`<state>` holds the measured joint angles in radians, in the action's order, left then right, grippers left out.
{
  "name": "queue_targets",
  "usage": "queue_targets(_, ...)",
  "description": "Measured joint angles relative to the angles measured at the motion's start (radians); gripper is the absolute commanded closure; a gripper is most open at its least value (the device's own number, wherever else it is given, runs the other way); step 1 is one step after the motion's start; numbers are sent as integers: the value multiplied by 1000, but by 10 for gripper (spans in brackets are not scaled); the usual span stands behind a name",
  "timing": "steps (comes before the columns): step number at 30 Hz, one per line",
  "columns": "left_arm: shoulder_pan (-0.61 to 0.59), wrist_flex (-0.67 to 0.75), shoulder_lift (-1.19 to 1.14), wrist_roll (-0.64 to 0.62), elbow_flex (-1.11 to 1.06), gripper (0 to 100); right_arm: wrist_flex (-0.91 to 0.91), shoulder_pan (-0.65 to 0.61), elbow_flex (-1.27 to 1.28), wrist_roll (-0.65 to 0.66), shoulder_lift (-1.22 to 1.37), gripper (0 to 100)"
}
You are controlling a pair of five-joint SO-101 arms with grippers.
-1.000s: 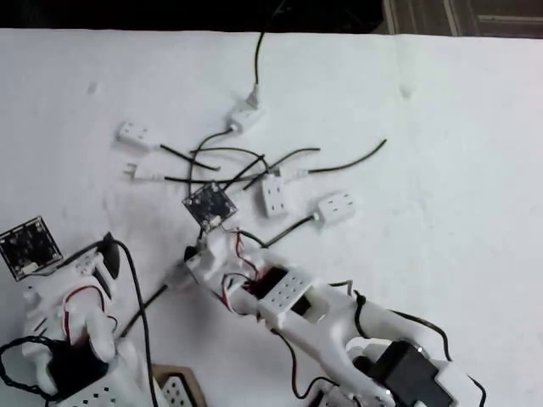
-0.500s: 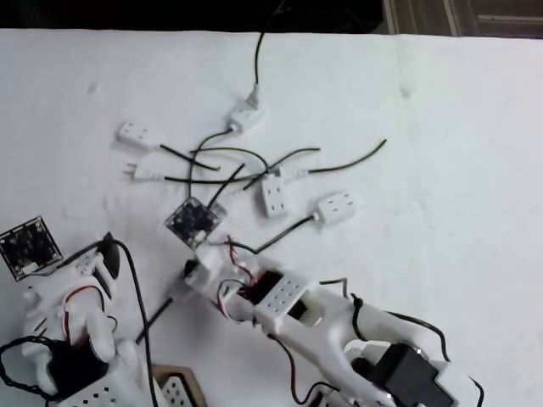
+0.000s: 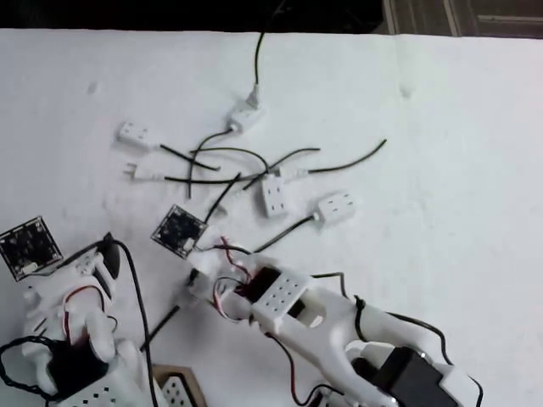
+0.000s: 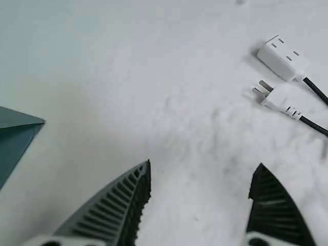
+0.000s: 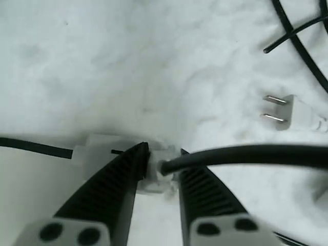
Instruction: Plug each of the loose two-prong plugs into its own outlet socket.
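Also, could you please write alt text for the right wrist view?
The jaws are shut on a white connector with a black cord, on a white table. Beyond them lies a loose white two-prong plug beside black cables.

We count five white outlet sockets, each on a black cord. The first socket [image 3: 136,133] lies at ten o'clock of the cable tangle, while the second socket [image 3: 274,195] and third socket [image 3: 337,206] lie near the middle. A loose plug [image 3: 140,174], white, lies flat at six o'clock of the first socket, prongs toward nine o'clock. A held plug [image 5: 97,154] sits pinched in the right gripper [image 5: 161,156].
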<state>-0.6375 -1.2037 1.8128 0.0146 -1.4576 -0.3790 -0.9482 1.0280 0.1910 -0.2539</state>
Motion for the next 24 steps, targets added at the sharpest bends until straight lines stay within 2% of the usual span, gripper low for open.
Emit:
queue_targets(3,0,0,0,0,-11,691,-18,-6,11,0,-46,861)
queue_targets(15,0,0,0,0,-11,691,-77,-6,14,-78,-181,865)
queue_targets(19,0,0,0,0,-11,691,-78,-6,14,-78,-183,980)
queue_targets(24,0,0,0,0,-11,691,-78,-2,15,-81,-183,981)
